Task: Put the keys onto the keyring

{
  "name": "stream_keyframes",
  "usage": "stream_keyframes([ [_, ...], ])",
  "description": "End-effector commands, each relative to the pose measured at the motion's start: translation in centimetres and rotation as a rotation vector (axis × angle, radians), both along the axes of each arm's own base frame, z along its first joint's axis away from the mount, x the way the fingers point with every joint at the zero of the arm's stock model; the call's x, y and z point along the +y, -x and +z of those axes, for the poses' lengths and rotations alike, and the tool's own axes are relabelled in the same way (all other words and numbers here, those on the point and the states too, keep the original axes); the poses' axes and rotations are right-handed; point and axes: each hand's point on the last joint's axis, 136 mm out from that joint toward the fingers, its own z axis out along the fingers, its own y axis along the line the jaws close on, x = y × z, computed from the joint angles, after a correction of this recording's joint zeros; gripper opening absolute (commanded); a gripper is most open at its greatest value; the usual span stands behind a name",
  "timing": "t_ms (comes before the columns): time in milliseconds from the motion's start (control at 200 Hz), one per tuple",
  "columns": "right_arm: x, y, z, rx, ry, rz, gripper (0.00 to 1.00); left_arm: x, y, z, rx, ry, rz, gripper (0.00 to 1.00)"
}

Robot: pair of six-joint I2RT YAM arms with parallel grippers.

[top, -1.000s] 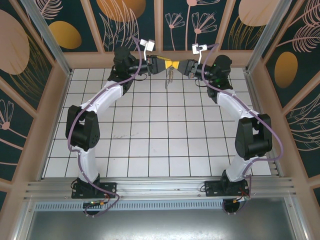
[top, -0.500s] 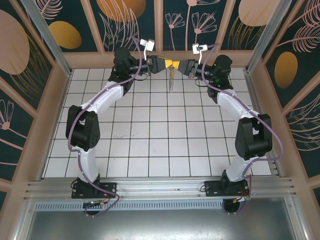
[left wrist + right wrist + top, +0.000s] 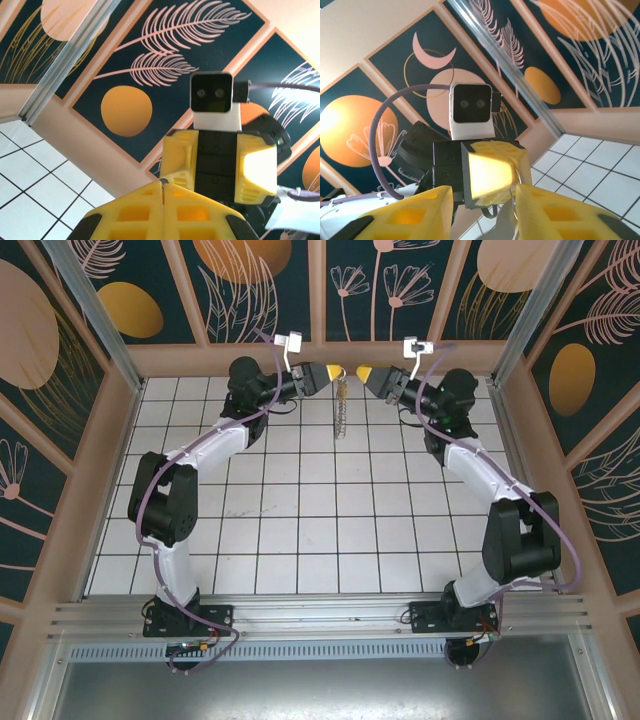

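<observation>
My left gripper (image 3: 337,371) is raised at the back of the cell, shut on the top of the keyring (image 3: 342,406). The keyring hangs straight down from it as a thin grey-beige loop with small pale bits. In the left wrist view a thin metal edge (image 3: 162,188) sits pinched between the closed yellow fingers. My right gripper (image 3: 363,372) faces the left one a short gap away, open and holding nothing. In the right wrist view its fingers (image 3: 555,212) stand wide apart, with the dangling keyring (image 3: 509,225) beyond them. I cannot pick out the brass keys within the hanging bundle.
The white tiled floor (image 3: 300,520) lies well below both grippers. Wooden-framed patterned walls (image 3: 320,300) stand close behind them, with side walls on the left and right. Both arms arch up from the near edge.
The right gripper has opened and drawn back to the right, away from the left gripper. The keyring now hangs from the left gripper alone.
</observation>
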Motion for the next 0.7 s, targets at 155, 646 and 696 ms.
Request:
stream_keyframes([
  [155,-1.3,0.7,1.5,-0.017,-0.160,-0.098,0.34,1.5,2.0,5.1,-0.078,0.129,0.030,0.00],
  [646,2.5,0.7,1.1,-0.020,-0.160,-0.006,0.35,1.2,2.9,5.8,-0.095,0.135,0.001,0.00],
  [696,2.7,0.7,1.1,-0.021,-0.160,-0.001,0.34,1.2,2.9,5.8,-0.096,0.135,0.001,0.00],
])
